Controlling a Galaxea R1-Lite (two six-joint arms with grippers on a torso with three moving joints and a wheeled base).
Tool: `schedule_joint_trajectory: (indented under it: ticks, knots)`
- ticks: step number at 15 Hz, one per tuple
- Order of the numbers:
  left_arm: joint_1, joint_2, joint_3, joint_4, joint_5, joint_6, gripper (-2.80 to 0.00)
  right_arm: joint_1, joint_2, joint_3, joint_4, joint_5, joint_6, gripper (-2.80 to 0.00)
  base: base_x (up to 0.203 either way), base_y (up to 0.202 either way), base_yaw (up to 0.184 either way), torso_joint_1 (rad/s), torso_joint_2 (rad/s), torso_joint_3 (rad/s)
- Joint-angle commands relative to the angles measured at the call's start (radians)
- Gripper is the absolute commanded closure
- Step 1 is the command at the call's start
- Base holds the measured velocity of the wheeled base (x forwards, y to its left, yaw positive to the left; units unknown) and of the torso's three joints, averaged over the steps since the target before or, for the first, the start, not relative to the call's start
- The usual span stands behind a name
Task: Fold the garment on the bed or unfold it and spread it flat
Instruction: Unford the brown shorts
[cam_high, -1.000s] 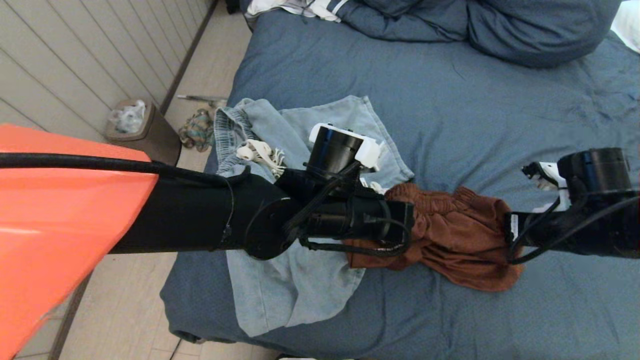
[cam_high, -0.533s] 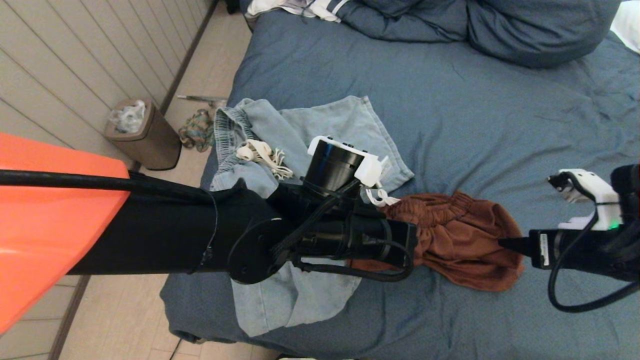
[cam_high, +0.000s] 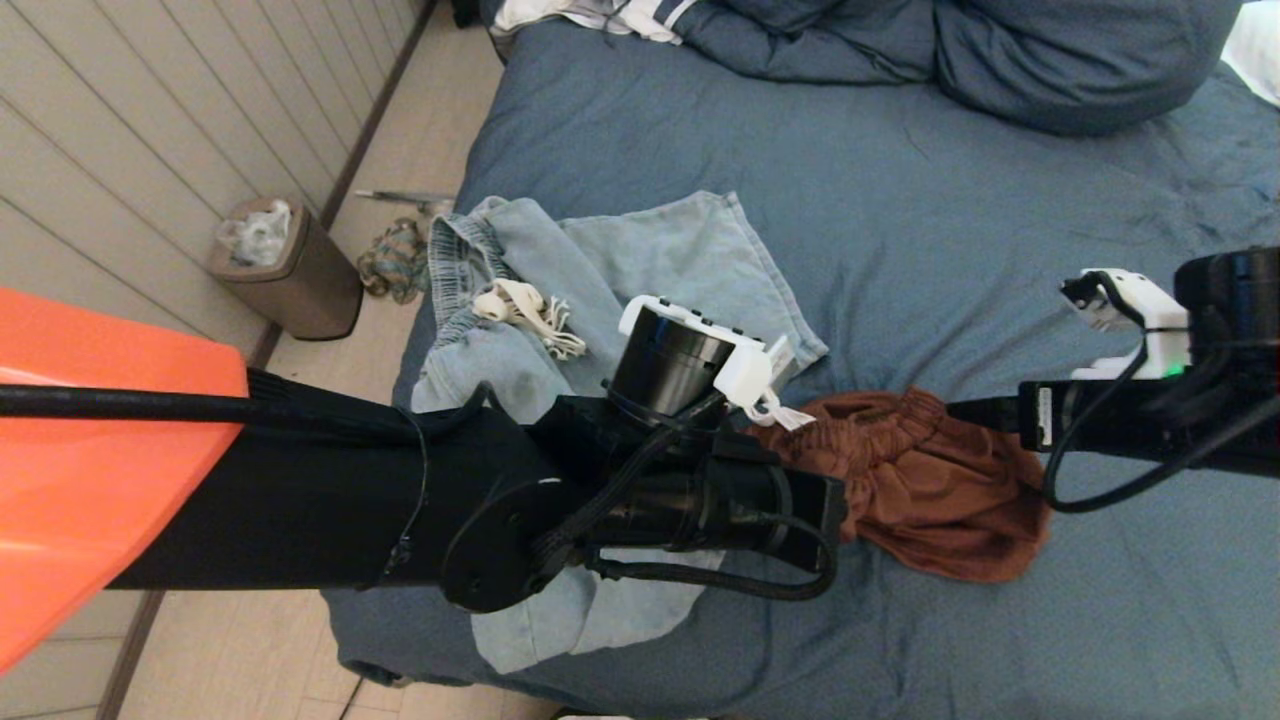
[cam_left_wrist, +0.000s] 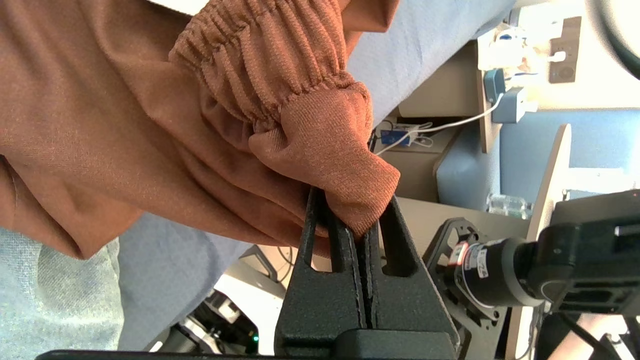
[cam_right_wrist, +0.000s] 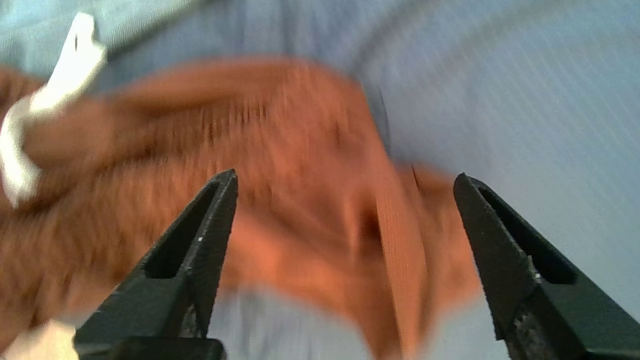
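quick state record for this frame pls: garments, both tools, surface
surface: bed, slate-blue cover
garment in work: rust-brown garment, bunched, elastic waistband visible
other garment: light-blue denim garment, crumpled, toward the bed's left edge
left tool: shut on a fold of the brown garment by its waistband
right tool: open, holding nothing, pointing at the brown garment
off bed: bin on the floor

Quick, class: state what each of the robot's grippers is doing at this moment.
Left gripper: shut on the rust-brown garment, pinching it by the waistband.
Right gripper: open, holding nothing, facing the same garment on the bed.
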Motion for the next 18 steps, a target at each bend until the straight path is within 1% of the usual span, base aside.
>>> schedule_joint_trajectory:
  ticks: [1,4,5,8,11,13,15,16,17,18]
  knots:
    - [-0.005,-0.009,0.011,-0.002,-0.002,-0.003,0.0,0.007,0.142,-0.058,-0.086,0.054,-0.019,-2.8,0.0,0.0,0.0,0.0,0.0,0.0]
    - [-0.01,-0.009,0.01,-0.002,0.0,-0.009,0.0,0.008,0.219,-0.09,-0.103,0.136,-0.081,-2.8,0.0,0.0,0.0,0.0,0.0,0.0]
    - [-0.01,-0.01,0.009,-0.002,0.0,-0.009,0.0,0.007,0.233,-0.095,-0.102,0.178,-0.099,-2.8,0.0,0.0,0.0,0.0,0.0,0.0]
    - [-0.011,-0.019,0.013,-0.002,0.001,-0.009,0.0,-0.003,0.237,-0.102,-0.08,0.335,-0.137,-2.8,0.0,0.0,0.0,0.0,0.0,0.0]
    - [-0.011,-0.019,0.011,-0.002,0.001,-0.012,0.0,-0.027,0.237,-0.173,0.05,0.402,-0.142,-2.8,0.0,0.0,0.0,0.0,0.0,0.0]
    - [-0.011,-0.02,0.003,-0.002,0.003,-0.012,0.0,-0.056,0.245,-0.211,0.157,0.428,-0.142,-2.8,0.0,0.0,0.0,0.0,0.0,0.0]
    - [-0.011,-0.021,-0.002,-0.002,0.003,-0.011,0.0,-0.08,0.225,-0.183,0.173,0.441,-0.148,-2.8,0.0,0.0,0.0,0.0,0.0,0.0]
    - [-0.011,-0.021,-0.001,-0.002,0.003,-0.011,0.0,-0.098,0.216,-0.16,0.173,0.445,-0.169,-2.8,0.0,0.0,0.0,0.0,0.0,0.0]
    - [-0.011,-0.023,0.002,-0.002,0.003,-0.012,0.0,-0.11,0.215,-0.137,0.173,0.447,-0.194,0.0,0.0,0.0,0.0,0.0,0.0,0.0]
    - [-0.011,-0.025,0.003,-0.002,0.003,-0.012,0.0,-0.119,0.211,-0.121,0.173,0.45,-0.205,0.0,0.0,0.0,0.0,0.0,0.0,0.0]
